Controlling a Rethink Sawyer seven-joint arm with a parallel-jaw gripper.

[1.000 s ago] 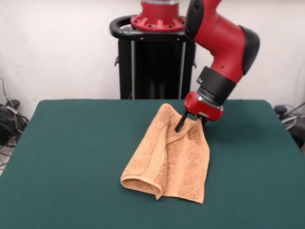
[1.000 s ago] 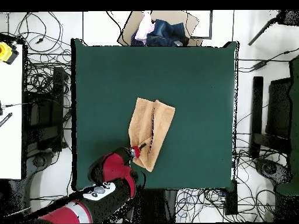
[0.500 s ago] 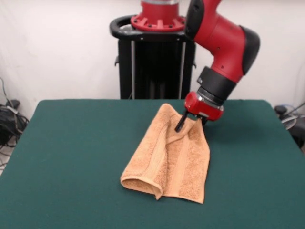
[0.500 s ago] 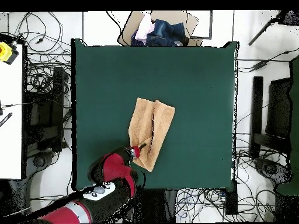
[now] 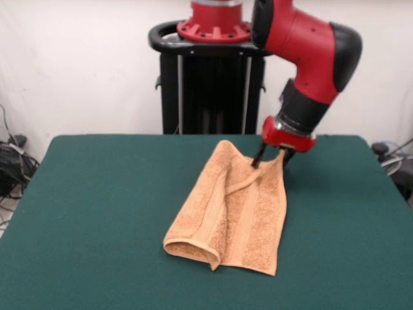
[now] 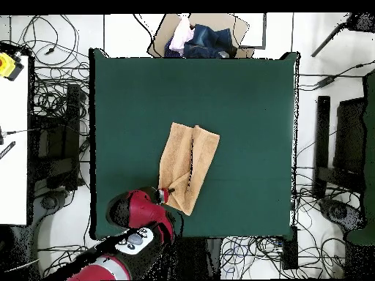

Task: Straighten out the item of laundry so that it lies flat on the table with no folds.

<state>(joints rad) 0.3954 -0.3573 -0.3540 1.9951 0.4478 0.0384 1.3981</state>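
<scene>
**Towel corner pinched, cloth still folded**

Towel (image 5: 235, 216) lies mid-table (image 5: 97, 213), doubled lengthwise with a ridge down its middle. My gripper (image 5: 271, 158) looks closed on its far corner, lifting it slightly, though the fingertips are partly buried. The rest trails away from the gripper, flat.

Towel (image 5: 232, 216) mid-table (image 5: 97, 206), folded; tool (image 5: 271, 159) at its far corner.
</scene>
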